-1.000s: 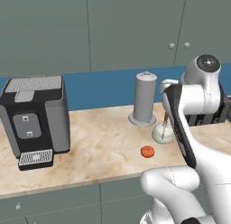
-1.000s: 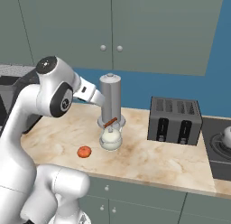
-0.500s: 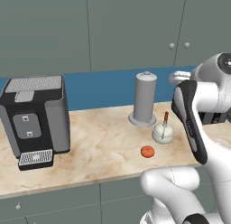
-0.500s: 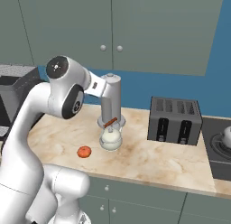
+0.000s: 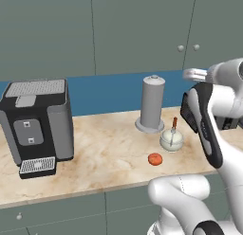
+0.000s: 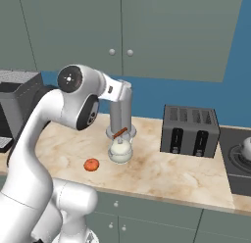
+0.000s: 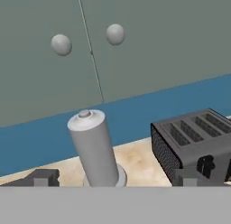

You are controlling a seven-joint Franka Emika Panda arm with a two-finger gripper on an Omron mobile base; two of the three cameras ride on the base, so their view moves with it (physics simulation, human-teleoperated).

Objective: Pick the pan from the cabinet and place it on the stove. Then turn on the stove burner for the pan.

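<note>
The cabinet [image 7: 135,51] is the grey-green wall unit above the counter, its two doors closed, with round knobs [image 7: 61,44] either side of the seam. Those doors also face me in the base views [image 5: 142,35] [image 6: 162,31]. The pan is hidden. A strip of the black stove [image 6: 234,181] lies at the far right end of the counter. My gripper [image 7: 122,175] is open, its dark fingertips [image 7: 43,177] set wide apart with nothing between them. It hovers over the counter, pointing at the cabinet doors from below knob height.
On the marble counter stand a tall grey canister [image 5: 152,103], a round white kettle [image 5: 172,139] with a brown handle, a small orange fruit [image 5: 154,158] and a black coffee machine [image 5: 38,120]. A dark toaster [image 6: 190,131] sits between canister and stove. Something silver [image 6: 245,150] rests on the stove.
The arm has swung up and towards the wall, carrying the hand in front of the grey canister. The jaws have stayed wide open. Nothing on the counter has moved.
</note>
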